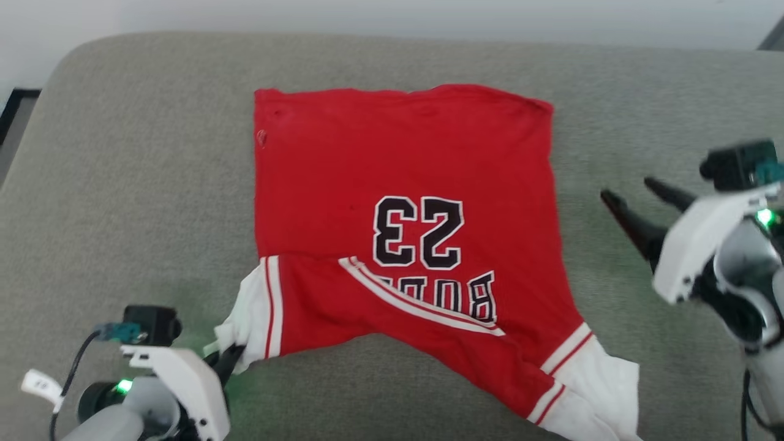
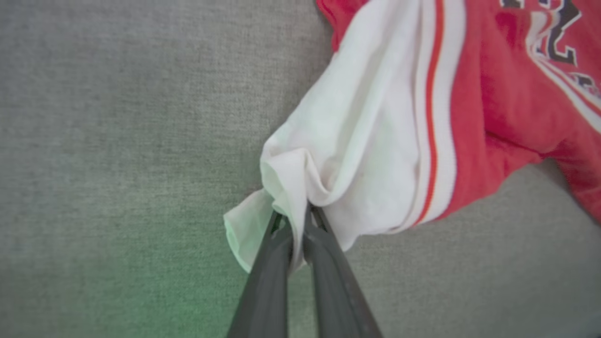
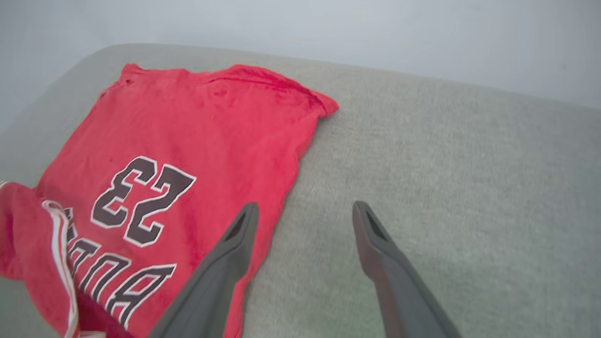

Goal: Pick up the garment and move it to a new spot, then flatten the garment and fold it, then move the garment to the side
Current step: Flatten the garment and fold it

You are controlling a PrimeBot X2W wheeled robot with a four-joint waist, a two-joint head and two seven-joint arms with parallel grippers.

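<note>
Garment [image 1: 404, 177] lies spread across the middle of the grey cushion [image 1: 122, 153]. Its hem is toward the far edge and its shoulders toward the near edge, so the "23" reads upside down from the robot's side. Long axis runs far to near, skewed a little toward the near right corner.

Left gripper [image 2: 296, 216]: fingers pressed together, pinching a bunched fold of the white left sleeve [image 2: 357, 131]. This is at the garment's near left corner, close to the cushion's near edge.

Right gripper [image 1: 626, 188]: fingers spread, nothing between them. It sits off the garment's right side edge and points in at it. The right wrist view puts one finger over the red cloth and the other over bare cushion. It is clear of the surface, but how high can't be judged; the frame is soft.

The other white sleeve [image 1: 597, 380] trails toward the near right corner. It is on the right arm's side but nearer the edge than that gripper now points.

The shoulder area is not flat: a flap with striped trim lies slantwise over the lettering.

Judgement: flattening is under way. The coming move likely turns on the right gripper going to the garment's far right corner, at the hem, while the left keeps hold of its sleeve.
</note>
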